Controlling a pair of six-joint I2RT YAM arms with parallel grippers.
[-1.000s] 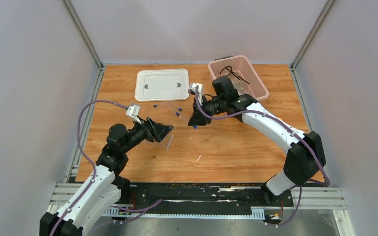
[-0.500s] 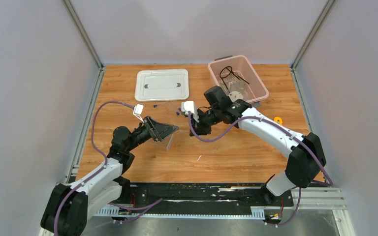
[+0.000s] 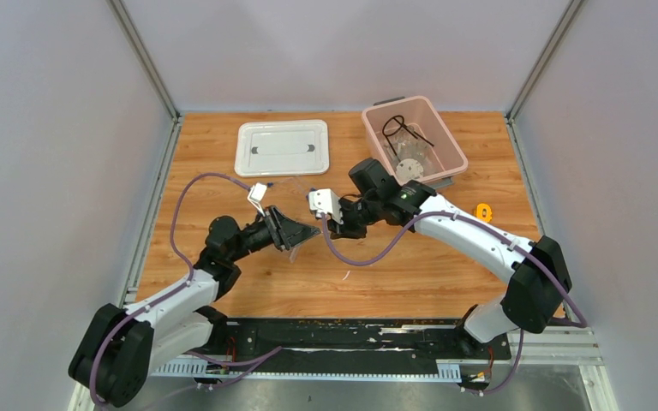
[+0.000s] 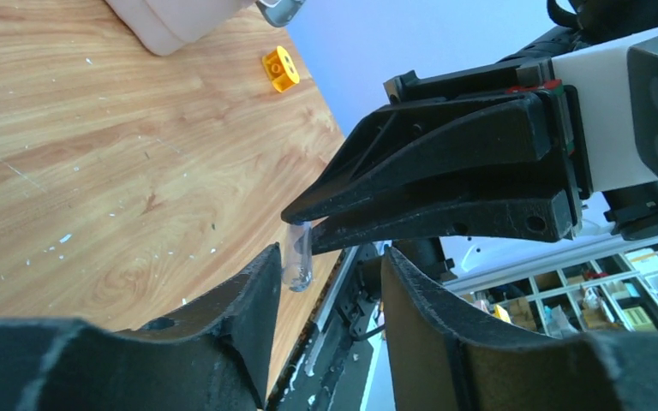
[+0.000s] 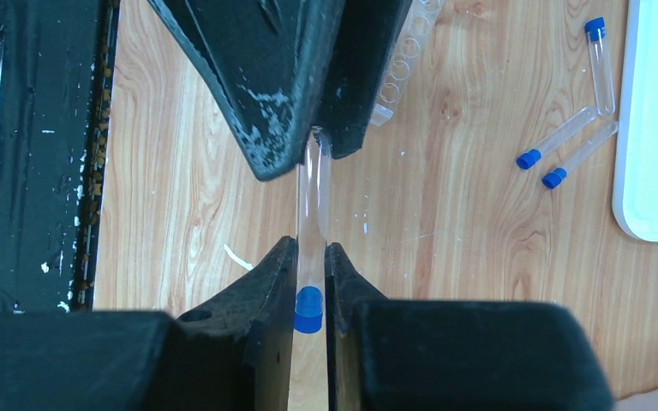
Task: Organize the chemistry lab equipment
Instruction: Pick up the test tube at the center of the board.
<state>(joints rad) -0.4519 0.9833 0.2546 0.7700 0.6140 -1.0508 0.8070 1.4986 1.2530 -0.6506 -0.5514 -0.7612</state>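
My right gripper [image 5: 311, 253] is shut on a clear tube with a blue cap [image 5: 313, 197], held near the cap end. The tube's closed end [image 4: 298, 257] sits between the fingers of my left gripper [image 4: 330, 257], close to the left finger; those jaws stand about half open. The two grippers meet tip to tip over the middle of the table [image 3: 317, 229]. Three more blue-capped tubes [image 5: 565, 137] lie on the wood. A clear tube rack [image 5: 407, 64] shows behind my left gripper. A black wire tripod [image 3: 398, 127] and a bag with a white disc [image 3: 409, 167] lie in the pink bin.
The pink bin [image 3: 458, 158] stands at the back right. Its white lid [image 3: 283, 147] lies flat at the back left. A small orange object [image 3: 483, 211] sits on the wood to the right of my right arm. Grey walls close in three sides.
My right gripper has carried the tube a little nearer. My left gripper has reached right and forward to meet it, so the tube's end now lies between its open fingers.
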